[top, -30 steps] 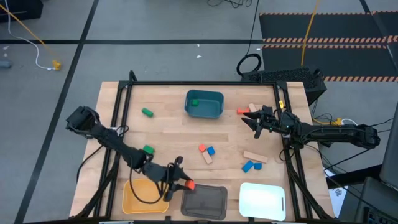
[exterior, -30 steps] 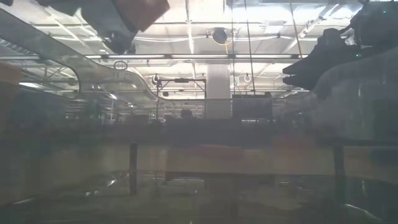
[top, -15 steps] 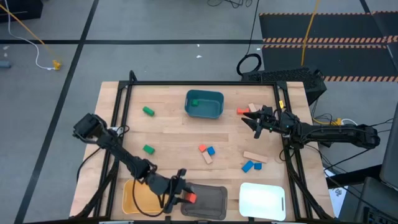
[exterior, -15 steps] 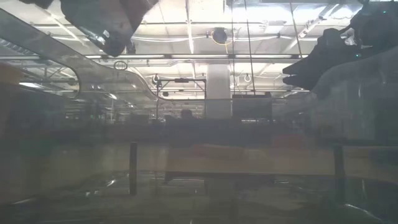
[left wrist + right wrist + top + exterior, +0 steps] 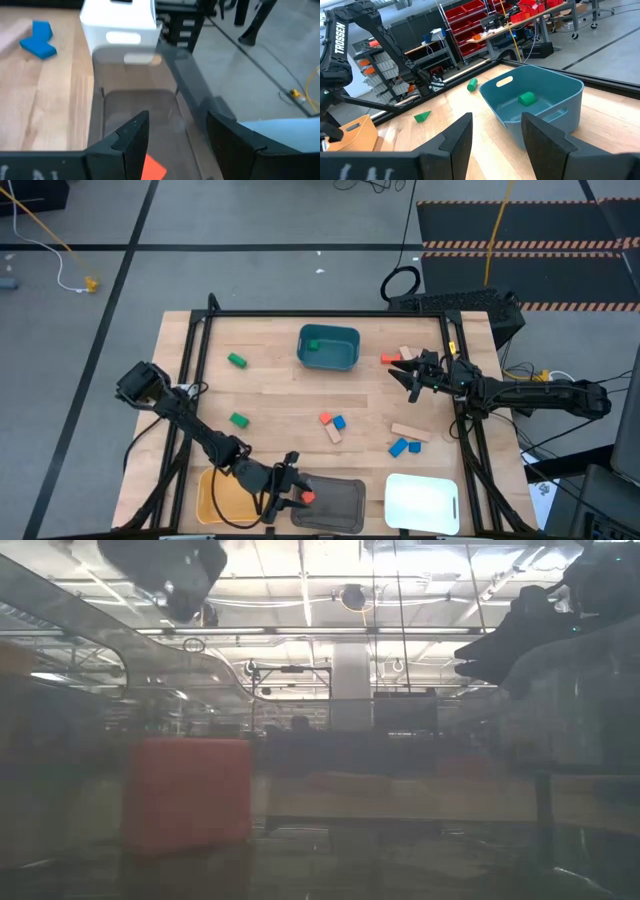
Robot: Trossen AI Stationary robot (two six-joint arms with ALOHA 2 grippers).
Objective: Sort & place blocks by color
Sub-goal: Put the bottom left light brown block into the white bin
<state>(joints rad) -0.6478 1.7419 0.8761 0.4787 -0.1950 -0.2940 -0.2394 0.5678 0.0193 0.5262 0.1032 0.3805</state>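
Small red block (image 5: 307, 497), cube-like, lies in the grey tray (image 5: 340, 510), just below the left pincer (image 5: 291, 483), fingers apart. Right pincer (image 5: 408, 374) hovers near far desk edge, fingers apart, empty.

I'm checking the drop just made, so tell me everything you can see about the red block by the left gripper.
The red block is a small, plain red-orange piece, cube-like in the low view. It sits in the grey tray, near that tray's left end, at the table's front edge. The left gripper is right over it, fingers apart and clear of the block in the left wrist view. Only the tray seems to touch it.
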